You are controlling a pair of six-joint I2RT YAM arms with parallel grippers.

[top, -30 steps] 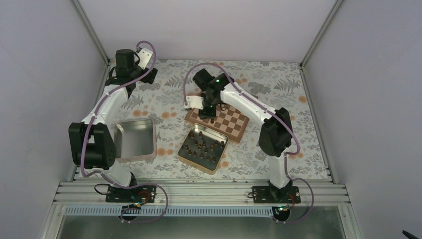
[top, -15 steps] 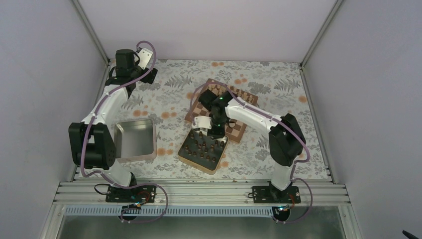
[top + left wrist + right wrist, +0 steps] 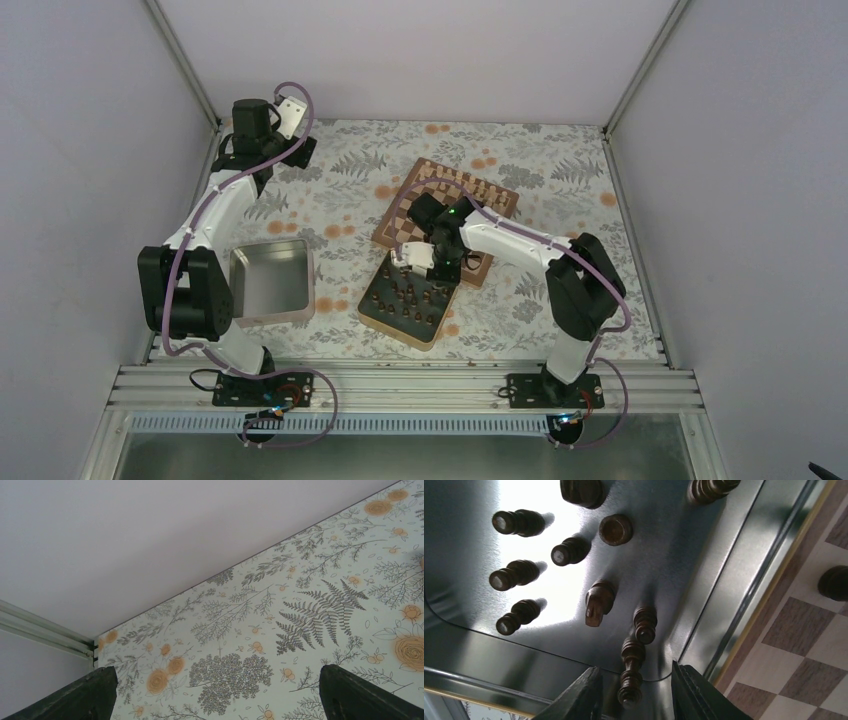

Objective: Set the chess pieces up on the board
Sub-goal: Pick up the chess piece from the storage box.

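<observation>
1. The right gripper hangs low over a shiny metal tin. Its two fingers are a little way apart and are not squeezing.
2. One of the chess pieces stands right between those fingers. There is a small gap on each side of it, so it is not held.
3. More dark pieces stand in the tin, just past the fingertips.
4. The board lies just beside the tin, out past the finger on the right of the wrist view. One dark piece stands on it.
5. The left gripper has its fingers spread wide. Only the flowery table cover shows between them.
6. The board and the tin are well apart from the left fingers.
</observation>
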